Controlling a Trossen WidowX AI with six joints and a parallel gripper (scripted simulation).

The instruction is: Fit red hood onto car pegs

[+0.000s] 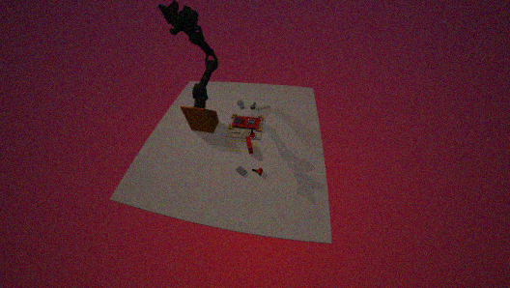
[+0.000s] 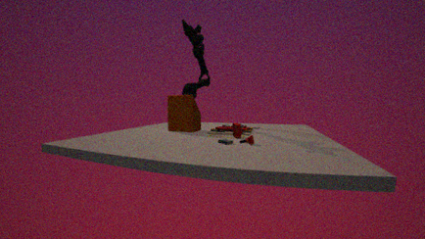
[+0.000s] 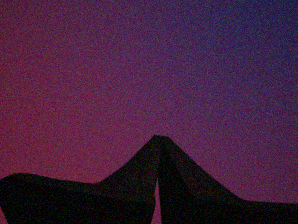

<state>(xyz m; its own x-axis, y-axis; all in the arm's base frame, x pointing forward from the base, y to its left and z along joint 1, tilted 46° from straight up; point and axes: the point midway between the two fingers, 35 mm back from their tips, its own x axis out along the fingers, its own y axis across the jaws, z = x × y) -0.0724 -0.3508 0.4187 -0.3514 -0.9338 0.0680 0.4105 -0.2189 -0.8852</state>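
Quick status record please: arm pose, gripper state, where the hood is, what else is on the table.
arm: stretched steeply up and away from the table, far above the parts
gripper: shut, fingertips together, nothing between them; wrist view shows only background
hood: red, on the table just in front of the chassis; not fitted on the pegs
orange box: beside the arm's base
other items: small grey block, small red part, two grey bits behind the car
contact: gripper touches nothing
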